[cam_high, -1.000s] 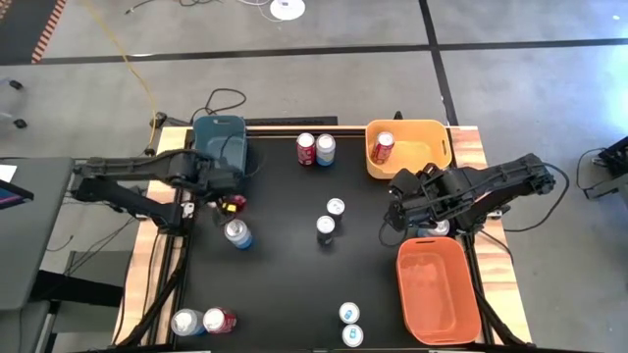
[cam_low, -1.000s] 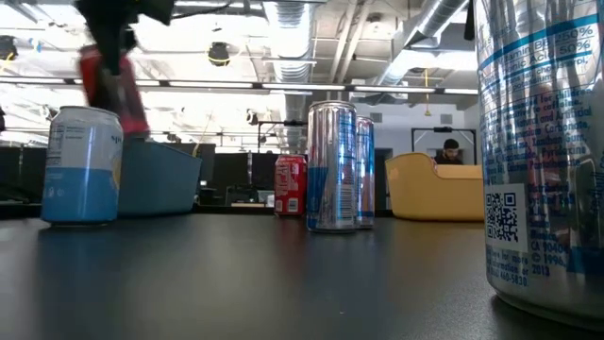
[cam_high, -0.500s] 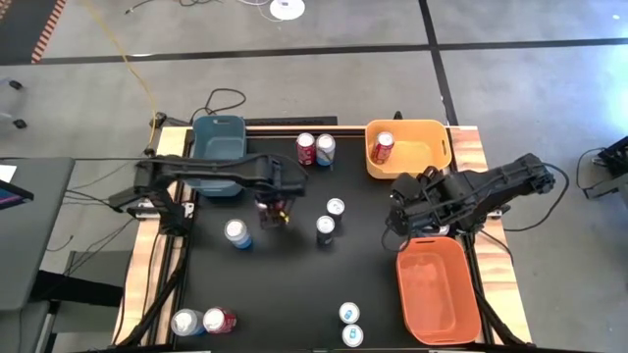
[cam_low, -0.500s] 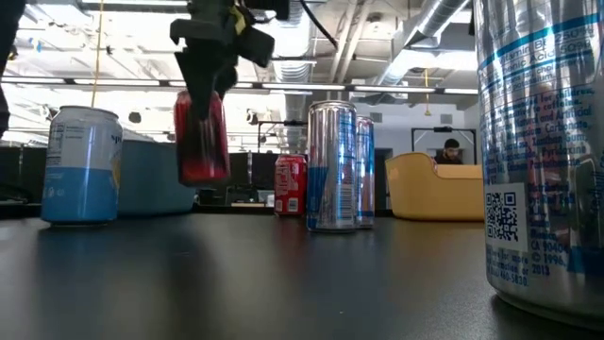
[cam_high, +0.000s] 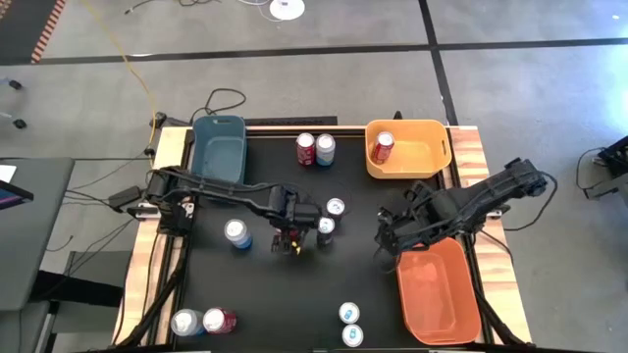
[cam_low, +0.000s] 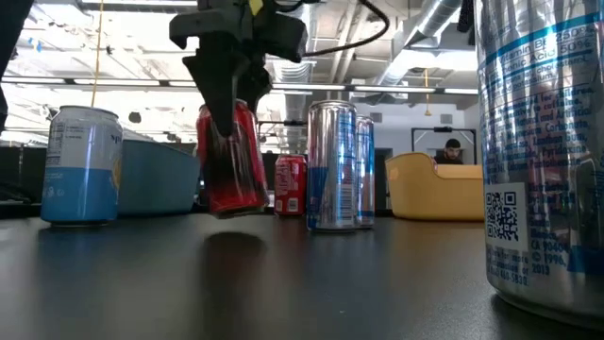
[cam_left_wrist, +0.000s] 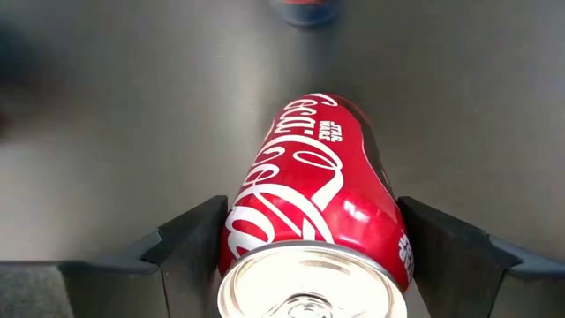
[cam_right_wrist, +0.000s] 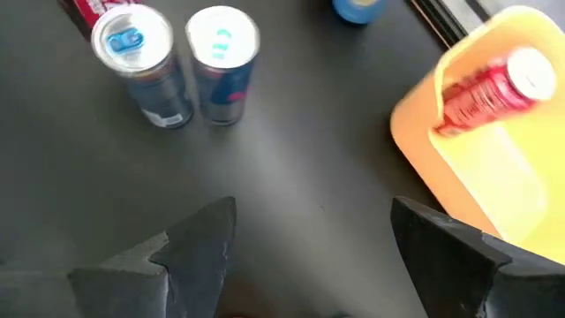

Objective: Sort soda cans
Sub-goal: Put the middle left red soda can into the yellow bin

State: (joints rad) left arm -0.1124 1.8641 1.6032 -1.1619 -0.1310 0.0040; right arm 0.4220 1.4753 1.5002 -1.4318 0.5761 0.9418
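Observation:
My left gripper [cam_high: 287, 238] is over the middle of the table, shut on a red soda can [cam_left_wrist: 309, 194], which hangs just above the black table top [cam_low: 231, 156]. My right gripper [cam_right_wrist: 309, 256] hovers open at the right [cam_high: 388, 237], above bare table, with nothing between its fingers. Two slim silver-blue cans [cam_high: 336, 207] [cam_high: 326, 227] stand right of the red can. A blue can [cam_high: 236, 233] stands to its left. A red can [cam_high: 306, 149] and a blue can [cam_high: 325, 149] stand at the far edge. Another red can [cam_high: 383, 147] lies in the yellow bin [cam_high: 432, 132]. My left gripper pinches the red can by its two opposite sides, near its silver top end [cam_left_wrist: 256, 265], between its two fingers [cam_left_wrist: 190, 243]. The fingers come from above, pointing down. The can hangs below them, slightly tilted, its bottom a little clear of the table.
A blue-grey bin [cam_high: 220, 147] stands at the far left and an orange bin [cam_high: 442, 294] at the near right. Two cans [cam_high: 186, 322] [cam_high: 219, 320] stand at the near left corner, and two more [cam_high: 349, 313] [cam_high: 352, 335] by the near edge.
My left gripper has carried the red can from beside the blue-grey bin toward the table's middle, going right, nearer and down, and its wrist has rolled. The can now hangs close above the table. My right gripper has drifted a little toward the near edge.

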